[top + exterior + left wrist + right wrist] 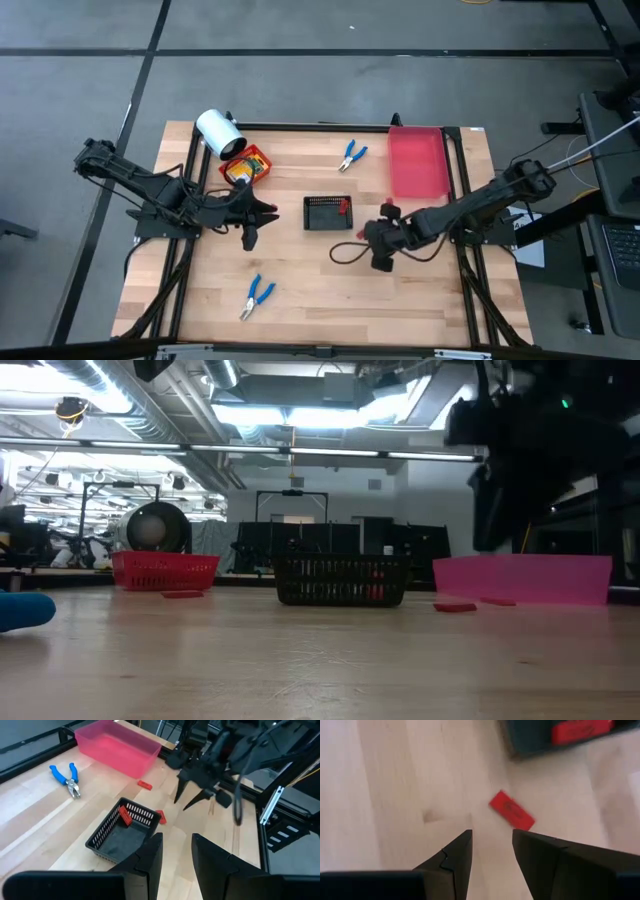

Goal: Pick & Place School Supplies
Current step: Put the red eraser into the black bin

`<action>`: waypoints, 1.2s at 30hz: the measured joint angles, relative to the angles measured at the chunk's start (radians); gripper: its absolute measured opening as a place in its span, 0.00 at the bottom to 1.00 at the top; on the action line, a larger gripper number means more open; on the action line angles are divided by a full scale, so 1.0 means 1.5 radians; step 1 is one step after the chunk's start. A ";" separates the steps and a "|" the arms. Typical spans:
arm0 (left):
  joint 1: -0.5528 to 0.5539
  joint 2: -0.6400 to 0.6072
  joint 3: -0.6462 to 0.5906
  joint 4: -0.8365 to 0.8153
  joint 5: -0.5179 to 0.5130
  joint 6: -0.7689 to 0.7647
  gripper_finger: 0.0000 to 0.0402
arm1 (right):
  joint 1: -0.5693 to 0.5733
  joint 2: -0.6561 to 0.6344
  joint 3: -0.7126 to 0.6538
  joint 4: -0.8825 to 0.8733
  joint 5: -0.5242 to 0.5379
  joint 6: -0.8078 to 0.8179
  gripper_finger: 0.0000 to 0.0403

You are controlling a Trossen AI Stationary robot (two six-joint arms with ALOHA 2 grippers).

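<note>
A tiny red piece [511, 810] lies flat on the table just ahead of my right gripper [492, 847], which is open and hovers above it near the black tray's right corner [380, 262]. A second red piece [125, 815] leans inside the black tray [327, 213], and a third [145, 784] lies near the pink tray. Yellow-orange boxes [241, 170] sit in the red basket. One pair of blue-handled pliers [351, 155] lies toward the far edge, another [256, 297] near the front. My left gripper [176, 852] is open and empty, left of the black tray [250, 238].
A white roll [218, 133] lies at the far left corner beside the red basket [247, 165]. The pink tray [417, 162] stands at the far right. Bare wood lies between the two grippers in front of the black tray. Racks and lamps fill the room behind.
</note>
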 joint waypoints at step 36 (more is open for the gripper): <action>-0.026 0.000 0.000 0.010 -0.001 -0.042 0.25 | -0.157 0.000 -0.068 0.123 -0.144 -0.240 0.43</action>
